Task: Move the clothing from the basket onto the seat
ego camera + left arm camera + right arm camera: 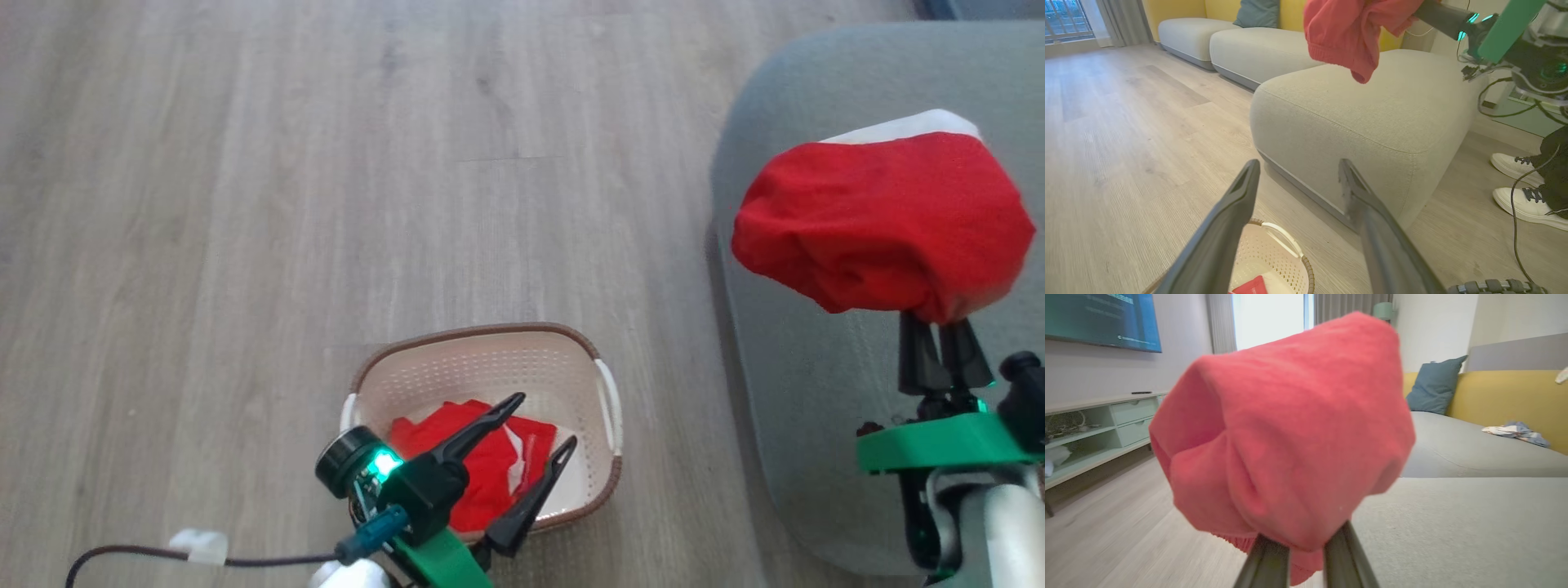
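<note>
While held aloft, soft bright red fabric garment: clenched by right gripper above large grey upholstered seat, not yet deposited.
Cream perforated plastic basket: second red garment is contained, to be moved.
Left gripper: spread, empty.

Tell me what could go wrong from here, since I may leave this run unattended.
1. The right gripper pinches the red garment by a fold near the edge of the seat; released here, it might slide onto the floor.
2. The open left gripper hangs over the basket; reaching for the second garment, a finger could snag the perforated wall and drag the basket.
</note>
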{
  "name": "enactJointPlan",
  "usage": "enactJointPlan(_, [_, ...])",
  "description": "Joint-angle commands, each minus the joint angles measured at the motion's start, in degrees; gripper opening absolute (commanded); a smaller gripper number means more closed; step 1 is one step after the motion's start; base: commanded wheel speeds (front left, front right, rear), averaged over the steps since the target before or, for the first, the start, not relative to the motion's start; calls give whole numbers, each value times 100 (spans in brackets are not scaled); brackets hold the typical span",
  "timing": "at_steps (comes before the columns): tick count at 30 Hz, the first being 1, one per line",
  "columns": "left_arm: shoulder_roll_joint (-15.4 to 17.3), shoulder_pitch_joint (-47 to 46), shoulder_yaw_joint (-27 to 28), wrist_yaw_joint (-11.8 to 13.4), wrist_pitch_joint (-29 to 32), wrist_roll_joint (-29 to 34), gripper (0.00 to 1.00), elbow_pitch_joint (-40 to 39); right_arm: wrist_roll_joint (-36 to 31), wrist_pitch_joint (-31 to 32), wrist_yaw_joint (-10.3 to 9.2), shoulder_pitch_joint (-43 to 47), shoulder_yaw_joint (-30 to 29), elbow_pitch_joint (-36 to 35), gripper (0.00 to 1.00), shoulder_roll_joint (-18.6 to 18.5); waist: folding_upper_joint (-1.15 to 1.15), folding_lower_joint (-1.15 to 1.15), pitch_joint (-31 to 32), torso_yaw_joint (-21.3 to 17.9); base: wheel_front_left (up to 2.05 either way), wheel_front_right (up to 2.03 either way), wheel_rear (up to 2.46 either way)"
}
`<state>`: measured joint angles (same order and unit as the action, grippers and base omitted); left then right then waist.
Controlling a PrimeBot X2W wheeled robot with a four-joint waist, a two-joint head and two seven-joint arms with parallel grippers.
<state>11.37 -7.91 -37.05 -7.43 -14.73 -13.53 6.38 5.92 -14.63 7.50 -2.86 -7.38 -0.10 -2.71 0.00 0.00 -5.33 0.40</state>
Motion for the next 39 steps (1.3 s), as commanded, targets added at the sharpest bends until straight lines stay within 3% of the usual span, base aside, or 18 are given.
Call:
enactJointPlan(1, [39, -144, 195, -5, -27, 22, 100, -218, -40, -37, -1, -196, 52, -266, 0, -20, 0, 0, -75, -273, 0, 0, 0])
enactJointPlan(15, [166, -365, -29, -5, -27, 101, 100, -436, 173, -37, -1, -174, -216, -563, 0, -18, 0, 0, -484, -1900, 0, 0, 0])
enactJointPlan(23, [272, -431, -197, -6, -27, 136, 100, -515, 395, -37, -1, -25, -385, -614, 0, -17, 0, 0, -670, -2638, 0, 0, 0])
enactJointPlan(32, [351, -485, -450, -6, -27, 164, 100, -543, 607, -37, -1, 119, -463, -597, 0, -17, 0, 0, -792, -3113, 0, 0, 0])
enactJointPlan(39, [409, -571, -566, -6, -27, 125, 100, -535, 673, -37, -1, 139, -546, -641, 0, -17, 0, 0, -861, -3138, 0, 0, 0])
